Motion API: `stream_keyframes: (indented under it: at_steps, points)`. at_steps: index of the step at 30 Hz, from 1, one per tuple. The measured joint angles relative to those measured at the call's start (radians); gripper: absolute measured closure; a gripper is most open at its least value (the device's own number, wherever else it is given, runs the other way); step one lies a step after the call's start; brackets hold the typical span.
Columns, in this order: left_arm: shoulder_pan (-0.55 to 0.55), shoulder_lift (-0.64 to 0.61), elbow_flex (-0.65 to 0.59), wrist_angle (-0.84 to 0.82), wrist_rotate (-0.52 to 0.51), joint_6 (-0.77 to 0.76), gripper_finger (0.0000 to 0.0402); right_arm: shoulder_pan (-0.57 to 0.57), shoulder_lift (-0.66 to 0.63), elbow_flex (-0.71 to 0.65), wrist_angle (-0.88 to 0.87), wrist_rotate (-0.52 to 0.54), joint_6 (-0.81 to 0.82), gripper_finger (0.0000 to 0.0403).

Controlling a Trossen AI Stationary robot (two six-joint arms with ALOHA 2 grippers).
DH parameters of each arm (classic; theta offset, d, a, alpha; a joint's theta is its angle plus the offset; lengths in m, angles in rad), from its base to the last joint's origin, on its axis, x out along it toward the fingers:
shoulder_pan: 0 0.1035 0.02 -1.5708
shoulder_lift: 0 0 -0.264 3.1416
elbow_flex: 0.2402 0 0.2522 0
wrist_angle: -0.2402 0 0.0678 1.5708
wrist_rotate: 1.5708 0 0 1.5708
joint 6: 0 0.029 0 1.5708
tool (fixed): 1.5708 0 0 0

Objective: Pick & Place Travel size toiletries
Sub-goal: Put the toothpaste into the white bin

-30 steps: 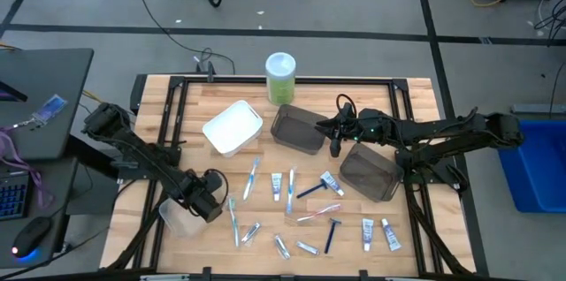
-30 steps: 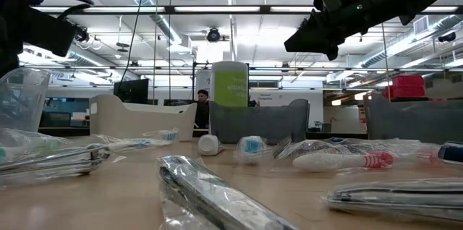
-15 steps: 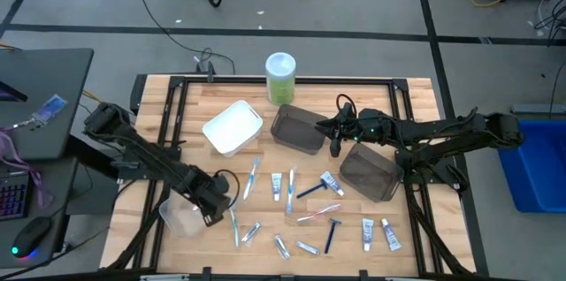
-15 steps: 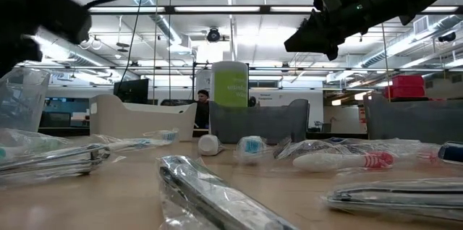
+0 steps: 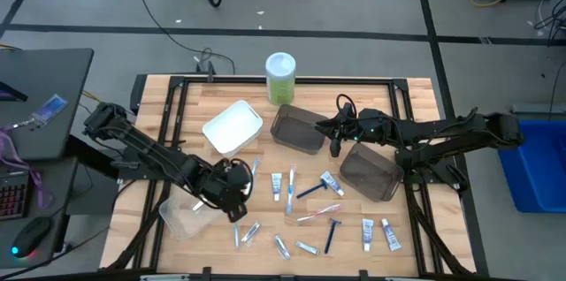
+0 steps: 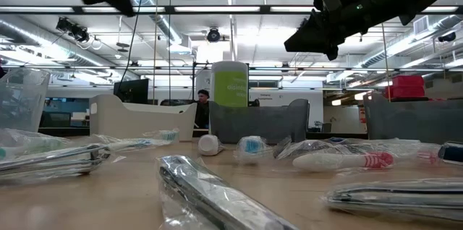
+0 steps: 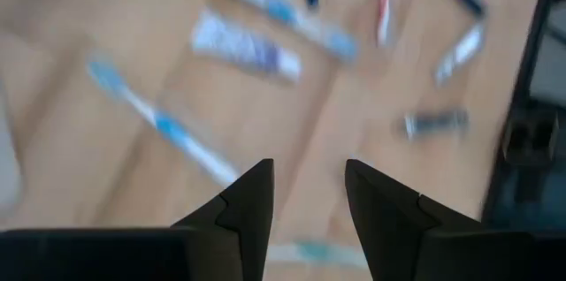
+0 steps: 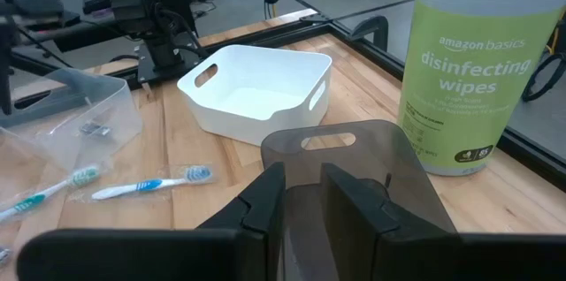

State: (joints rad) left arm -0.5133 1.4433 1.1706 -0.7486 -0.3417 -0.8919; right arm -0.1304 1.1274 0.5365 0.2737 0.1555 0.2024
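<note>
Clear plastic bin (image 5: 179, 217) is sitting at the front-left of the wooden slat tabletop (image 5: 416, 95), thin see-through walls, w/ a small item inside. Left tool (image 5: 234, 194) is hanging just right of it over the toothbrushes, fingers (image 7: 250, 197) standing apart w/ a gap, nothing btwn them. White rectangular bin (image 5: 233, 127), smooth matte plastic w/ handle slots, is lying behind the left tool. Tall green canister (image 5: 280, 78), white lid, is standing upright at the back edge.

Travel size toiletries (image 5: 292, 194) are lying scattered flat across the front-centre: slim blue/white toothbrushes (image 5: 251, 179) in crinkly clear wrap, small white and silver tubes (image 5: 306, 246), two dark blue razors (image 5: 331, 233), one red-white brush (image 5: 318, 214). Two more white tubes (image 5: 378, 232) are lying front-right.

Smoky dark bin (image 5: 297, 129), translucent, rounded corners, is sitting mid-back. Right tool (image 5: 335, 146) is hovering at that bin's right edge, fingers (image 8: 269, 200) narrow, only a slim gap, holding nothing. Second dark bin (image 5: 370, 172) is sitting right of it, tilted diagonally.
</note>
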Motion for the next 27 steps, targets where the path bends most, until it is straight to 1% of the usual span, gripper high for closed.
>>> stream_keyframes:
  at_steps: [4,8,12,15,17,19,22,23,25,27]
  points:
    - [0.006,0.000,0.000,0.040,-0.114,0.070,0.0250,0.000,0.000,0.000,0.000,0.000,0.000,0.0323]
    - [0.021,0.004,0.000,0.040,-0.183,0.117,0.0250,0.000,0.000,0.000,0.000,0.000,0.000,0.0321]
    - [0.040,0.018,-0.001,0.056,-0.241,0.123,0.0250,0.000,0.000,0.000,0.000,0.000,0.000,0.0321]
    - [0.062,0.031,0.000,0.075,-0.250,0.127,0.0250,0.000,0.000,0.000,0.000,0.000,0.000,0.0323]
    - [0.072,0.035,-0.004,0.059,-0.248,0.131,0.0250,0.000,0.000,0.000,0.005,0.000,0.000,0.0322]
    - [0.089,0.058,0.002,0.090,-0.234,0.133,0.0250,0.000,0.000,0.000,0.002,0.000,0.000,0.0321]
    - [0.103,0.099,-0.004,0.101,-0.178,0.186,0.0250,0.000,0.000,0.000,0.004,0.000,0.000,0.0320]
    - [0.109,0.121,-0.001,0.153,-0.158,0.206,0.0250,0.000,0.000,0.000,0.001,0.000,0.000,0.0321]
    - [0.117,0.164,-0.001,0.187,-0.124,0.229,0.0250,0.000,0.000,0.000,0.008,0.000,0.000,0.0323]
    - [0.127,0.215,-0.001,0.263,-0.090,0.257,0.0250,0.000,0.000,0.000,0.003,0.000,0.000,0.0322]
